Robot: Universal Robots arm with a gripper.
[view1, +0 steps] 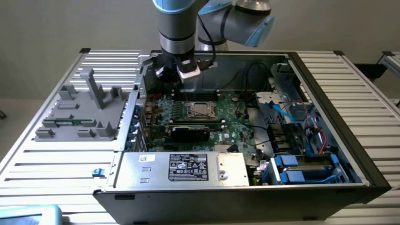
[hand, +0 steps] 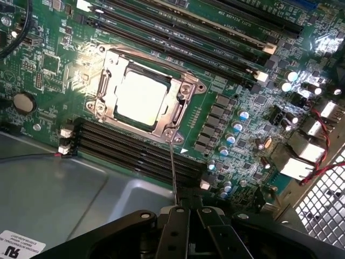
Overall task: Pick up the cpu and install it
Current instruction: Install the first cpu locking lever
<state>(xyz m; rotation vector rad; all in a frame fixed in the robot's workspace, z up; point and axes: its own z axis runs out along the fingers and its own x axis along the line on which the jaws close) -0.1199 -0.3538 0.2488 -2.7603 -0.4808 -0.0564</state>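
Nearest, grey power-supply cover (view1: 231, 171): white label (view1: 187, 167), print unreadable. Beyond it on the green motherboard (view1: 237, 126), the shiny silver square cpu (view1: 201, 110) sits in its metal-framed socket (hand: 178, 116), at 12 o'clock of a black rectangular card (view1: 190, 132). Black gripper (hand: 190, 213) stands at 11 o'clock of the socket, jaws drawn together at a thin steel lever (hand: 173, 172) (grip uncertain).

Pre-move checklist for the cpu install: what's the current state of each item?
1. cpu inside the socket frame: ok, lying flat.
2. Thin lever latched: no, raised.
3. gripper off the cpu: ok, apart from it.
4. Red wires away from the socket: ok, at the board's edge.
5. Memory slots beside the socket: ok, empty but for one module.
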